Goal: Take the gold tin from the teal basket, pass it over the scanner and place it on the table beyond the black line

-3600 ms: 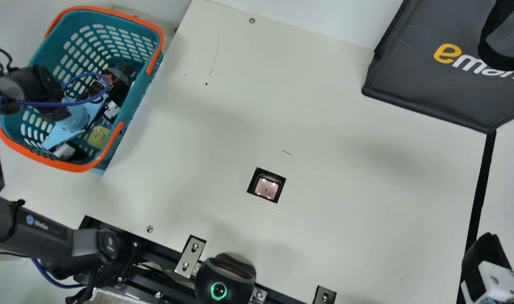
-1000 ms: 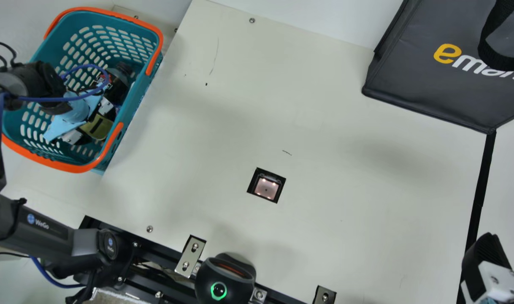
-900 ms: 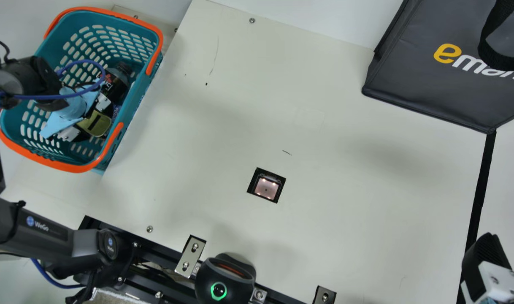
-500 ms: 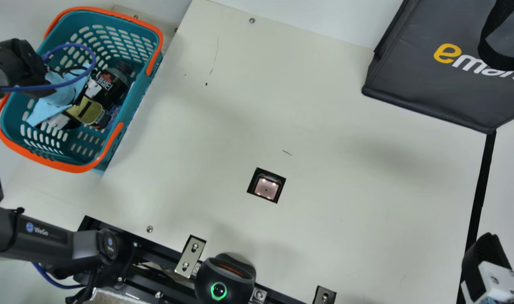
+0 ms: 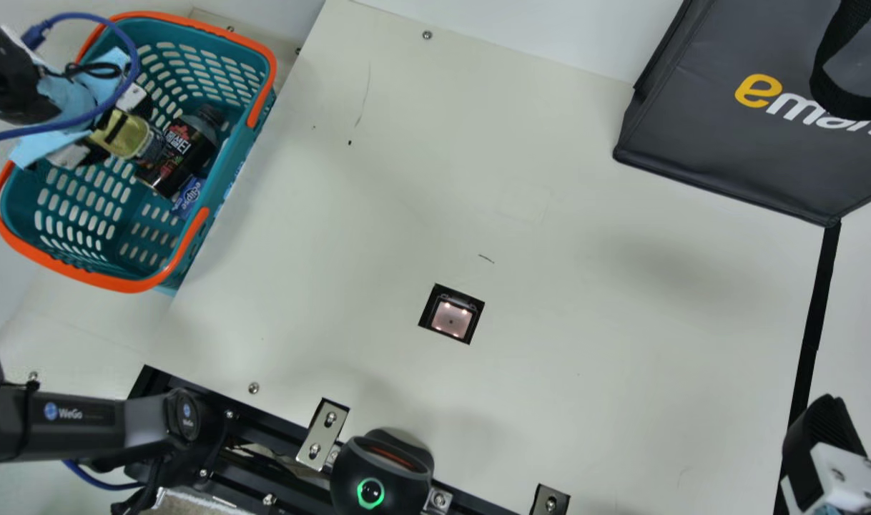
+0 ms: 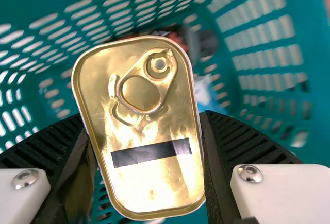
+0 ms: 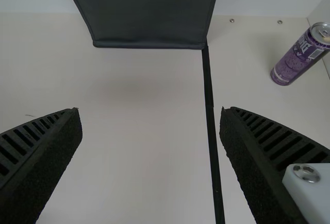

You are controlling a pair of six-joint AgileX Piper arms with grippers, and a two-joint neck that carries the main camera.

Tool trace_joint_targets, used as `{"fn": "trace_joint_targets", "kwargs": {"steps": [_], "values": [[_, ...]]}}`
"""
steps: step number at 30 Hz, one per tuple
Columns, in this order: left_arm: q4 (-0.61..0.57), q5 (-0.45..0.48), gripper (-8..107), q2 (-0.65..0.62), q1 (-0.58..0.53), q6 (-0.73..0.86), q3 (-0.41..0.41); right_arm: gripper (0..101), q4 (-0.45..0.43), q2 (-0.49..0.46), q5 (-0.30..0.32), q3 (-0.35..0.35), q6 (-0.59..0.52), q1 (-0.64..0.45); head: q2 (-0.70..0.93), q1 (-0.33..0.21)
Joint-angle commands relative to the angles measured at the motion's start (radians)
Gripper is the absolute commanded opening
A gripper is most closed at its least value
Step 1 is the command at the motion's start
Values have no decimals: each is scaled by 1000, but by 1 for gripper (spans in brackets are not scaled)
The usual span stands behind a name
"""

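Clamped on gold tin w/ L gripper, spread wide w/ R gripper; could snag teal basket rim if swung out low, or slip if squeezed lightly.

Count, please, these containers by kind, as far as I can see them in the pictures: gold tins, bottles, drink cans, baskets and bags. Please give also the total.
Gold tin: 1
Dark bottle: 1
Purple drink can: 1
Teal basket: 1
Dark grey bag: 1
Total: 5
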Motion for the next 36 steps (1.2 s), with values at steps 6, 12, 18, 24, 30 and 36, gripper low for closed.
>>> {"fn": "trace_joint_targets", "kwargs": {"steps": [6,12,18,24,30,36], "values": [[-70,26,-8,-72,-33,61,-47,95,0,0,0,0,0,0,4,-29],[-112,60,-8,-138,-100,93,-53,95,0,0,0,0,0,0,4,-29],[-123,95,-8,-204,-194,81,-38,95,0,0,0,0,0,0,4,-29],[-107,125,-8,-264,-315,41,-7,95,0,0,-1,0,0,0,4,-29],[-74,149,-8,-312,-456,-28,30,95,0,0,-1,0,0,0,4,-29],[-34,167,-8,-338,-612,-114,62,95,0,0,-1,0,0,0,4,-29]]}}
